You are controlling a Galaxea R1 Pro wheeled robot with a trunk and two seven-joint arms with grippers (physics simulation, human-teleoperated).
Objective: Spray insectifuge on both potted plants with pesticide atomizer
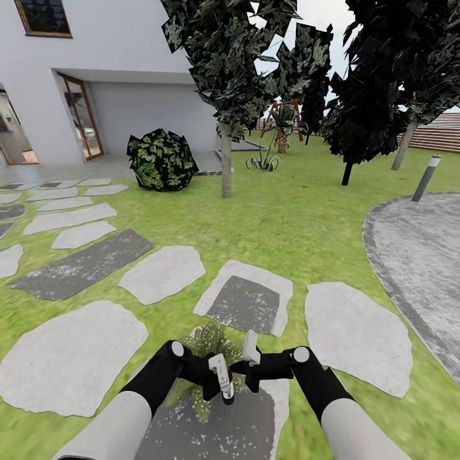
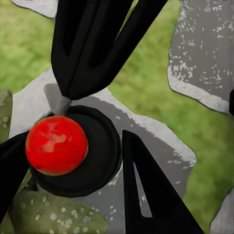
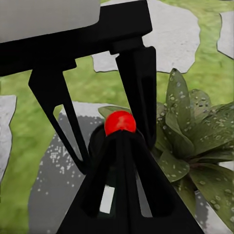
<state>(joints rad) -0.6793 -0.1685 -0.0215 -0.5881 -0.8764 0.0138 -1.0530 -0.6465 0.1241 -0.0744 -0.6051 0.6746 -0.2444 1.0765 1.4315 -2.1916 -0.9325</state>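
- Both arms meet low in the head view, over a dark stone (image 1: 236,428) set in the lawn (image 1: 287,217).
- One potted plant (image 1: 214,358) (speckled pointed leaves) sits just behind and under the two grippers; the right wrist view shows its leaves (image 3: 195,141) beside the fingers.
- Left gripper (image 1: 222,378): fingers (image 2: 146,190) apart, with a red ball (image 2: 56,145) on a round black part between them.
- Right gripper (image 1: 246,364): I cannot tell how the jaws stand; its fingers (image 3: 122,185) overlap from this angle.
- I cannot make out the atomizer for certain.
- Pale stepping stones (image 1: 163,271) run leftward toward the house (image 1: 115,70); a round bush (image 1: 161,160), trees (image 1: 223,70) and the grey patio (image 1: 421,255) lie further off.
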